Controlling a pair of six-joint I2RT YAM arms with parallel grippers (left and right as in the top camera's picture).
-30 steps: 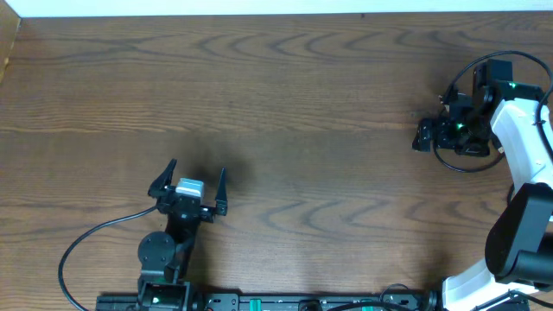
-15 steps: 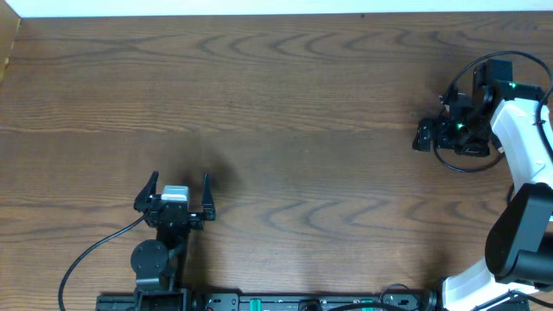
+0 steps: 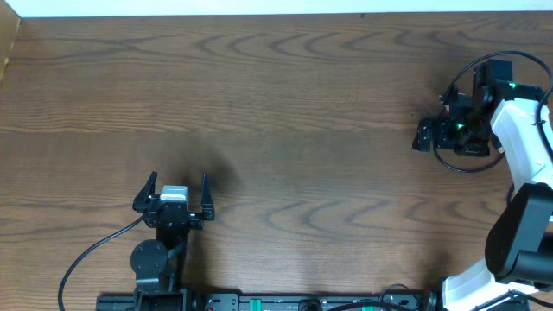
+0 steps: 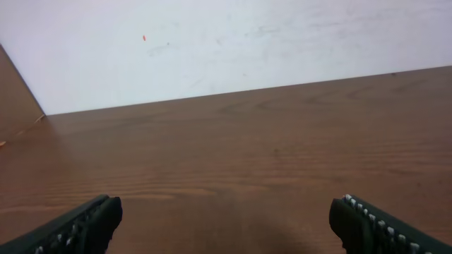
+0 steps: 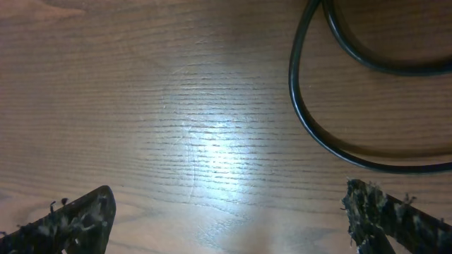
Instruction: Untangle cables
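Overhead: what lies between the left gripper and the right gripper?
Nothing but bare wooden tabletop lies between the left gripper and the right gripper, as the overhead view shows.

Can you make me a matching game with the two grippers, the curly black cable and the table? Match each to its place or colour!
Things
1. left gripper
2. right gripper
3. cable loop
4. table

Matches
A. brown wood
B. open, lower left of the overhead view
C. black, curled on the wood
D. open, beside the cable loop, far right

Pairs: 1-B, 2-D, 3-C, 4-A
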